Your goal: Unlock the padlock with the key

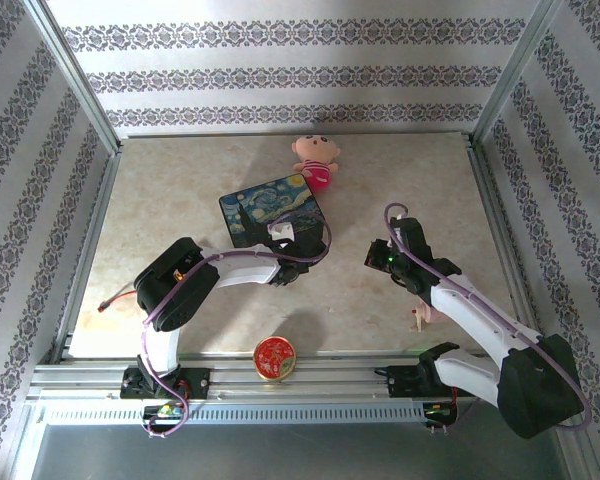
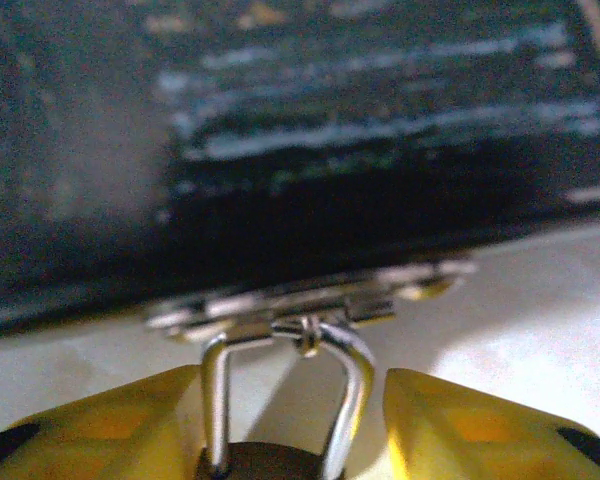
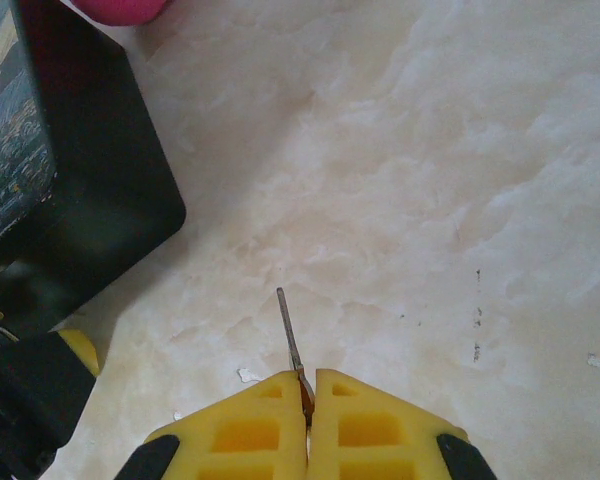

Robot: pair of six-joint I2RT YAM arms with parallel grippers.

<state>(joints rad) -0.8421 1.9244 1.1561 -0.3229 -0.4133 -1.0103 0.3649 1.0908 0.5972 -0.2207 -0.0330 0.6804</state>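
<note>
- The padlock (image 2: 215, 410) hangs by its shackle from the hasp (image 2: 310, 305) on the near side of the blue tin box (image 1: 270, 205). It sits between the fingers of your left gripper (image 2: 292, 388).
- That gripper is partly open, one finger on each side of the lock. A gap shows beside the right leg of the shackle, so it has hold of nothing that you can see.
- If you close off-centre, the pads will likely catch the thin shackle rather than the body. The lock can then swivel on the hasp and turn its keyway away.
- Push forward while closing and the tin may slide on the smooth table (image 1: 180, 200), taking the lock out of line.
- The lock body lies at the very bottom of the left wrist view, blurred, and the keyhole is not visible. It probably faces into the left gripper, so the key may have no clear way in unless you lift or tilt the lock.
- Your right gripper (image 3: 307, 385) is shut tight on the key (image 3: 290, 330). The blade pokes out edge-on past the fingertips, over bare table and well apart from the lock.
- The blade is thin, so a skewed touch against the lock face could twist it in the pads or knock it loose.
- Both grippers must meet at one tiny spot, so watch that they do not bump each other.
</note>
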